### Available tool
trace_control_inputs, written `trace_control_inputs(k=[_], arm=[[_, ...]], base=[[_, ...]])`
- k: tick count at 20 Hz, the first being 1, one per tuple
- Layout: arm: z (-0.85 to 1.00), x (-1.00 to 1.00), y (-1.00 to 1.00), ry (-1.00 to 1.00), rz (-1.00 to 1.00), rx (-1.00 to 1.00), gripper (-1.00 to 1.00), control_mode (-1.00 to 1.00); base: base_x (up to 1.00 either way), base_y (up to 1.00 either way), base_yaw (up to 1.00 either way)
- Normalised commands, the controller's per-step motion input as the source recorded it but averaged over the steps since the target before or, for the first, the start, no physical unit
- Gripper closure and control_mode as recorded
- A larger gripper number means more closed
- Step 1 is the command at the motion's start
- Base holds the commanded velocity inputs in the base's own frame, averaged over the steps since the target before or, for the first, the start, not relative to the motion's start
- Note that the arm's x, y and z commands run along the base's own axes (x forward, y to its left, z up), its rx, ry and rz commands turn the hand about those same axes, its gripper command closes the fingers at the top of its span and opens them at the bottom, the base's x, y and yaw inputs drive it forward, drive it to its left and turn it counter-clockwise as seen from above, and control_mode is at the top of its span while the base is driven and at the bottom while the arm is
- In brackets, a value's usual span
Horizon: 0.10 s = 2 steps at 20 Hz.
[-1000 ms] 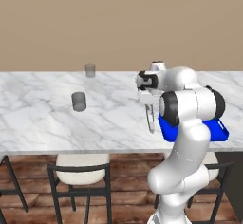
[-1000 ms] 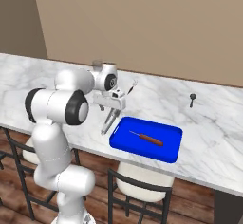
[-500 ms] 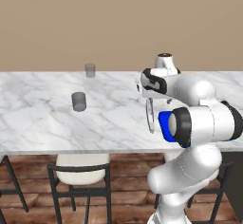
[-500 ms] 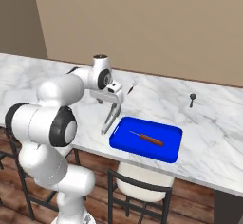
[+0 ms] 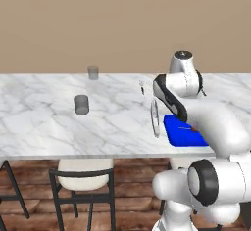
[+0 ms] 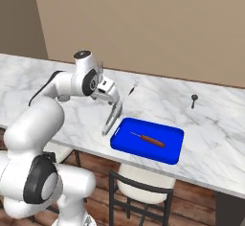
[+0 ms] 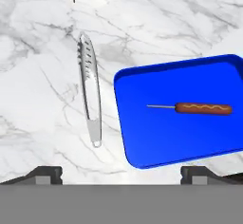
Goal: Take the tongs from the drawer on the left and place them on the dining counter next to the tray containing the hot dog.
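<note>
The tongs (image 7: 90,95) now lie flat on the counter (image 7: 38,76) just beside the tray (image 7: 156,142) holding the hot dog (image 7: 203,108), and the gripper (image 7: 121,173), jaws wide and empty, has lifted off them, so the placing looks done.

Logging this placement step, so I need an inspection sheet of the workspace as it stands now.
Surface: dining counter, white marble.
Job's things: tongs flat on the marble beside the tray, apart from it; hot dog on a stick in the tray.
Clutter: two grey cups, one nearer, one by the wall; small dark utensils.
Pincer: pincer open, above the tongs, holding nothing.
Cables: nothing seen.
Surroundings: tan wall, stools, wooden floor.
</note>
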Motion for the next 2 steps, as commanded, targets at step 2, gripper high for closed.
trace_control_inputs(k=[2], arm=[[0.73, -0.66, 0.00, -0.15, 0.01, -0.04, -1.00, -1.00]], base=[[0.00, 0.00, 0.00]])
